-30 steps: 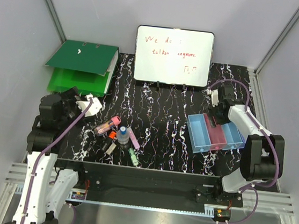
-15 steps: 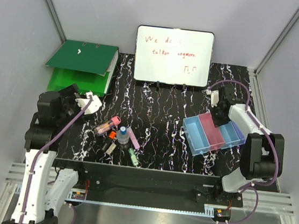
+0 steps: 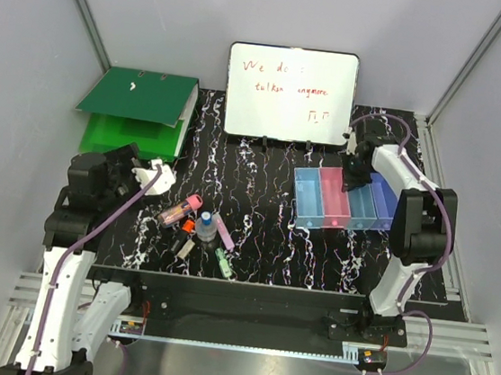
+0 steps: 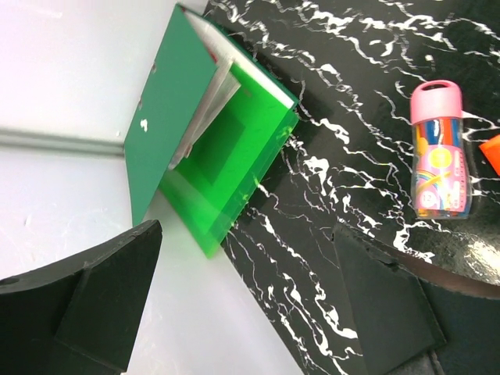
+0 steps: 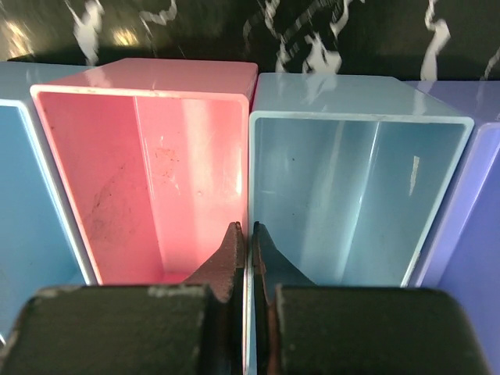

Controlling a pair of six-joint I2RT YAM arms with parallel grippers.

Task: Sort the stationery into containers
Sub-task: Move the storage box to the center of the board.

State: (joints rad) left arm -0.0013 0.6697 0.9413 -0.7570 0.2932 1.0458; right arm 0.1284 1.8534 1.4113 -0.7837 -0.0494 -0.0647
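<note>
The stationery lies in a loose cluster at the front left of the table: a pink-capped tube point(image 3: 180, 209) point(image 4: 441, 152), an orange-red piece point(image 3: 188, 227) point(image 4: 492, 152), a clear bottle with a blue cap point(image 3: 206, 228), a lilac stick point(image 3: 224, 230), a green clip point(image 3: 222, 259) and a grey-white block point(image 3: 186, 248). The containers point(image 3: 308, 199) stand at the right as a joined row, all empty. My right gripper point(image 3: 353, 177) point(image 5: 250, 230) is shut on the wall between the pink bin point(image 5: 141, 172) and the light blue bin point(image 5: 344, 187). My left gripper point(image 3: 157, 177) point(image 4: 246, 234) hangs open left of the cluster, holding nothing.
A green ring binder point(image 3: 137, 111) point(image 4: 226, 156) lies at the back left corner. A whiteboard point(image 3: 290, 92) with red writing stands upright at the back centre. Grey walls close in both sides of the black marbled table point(image 3: 263, 234).
My right gripper has shut on the bin wall and pulled the containers left and towards the back, turning the row square to the table. The left gripper shifted slightly.
</note>
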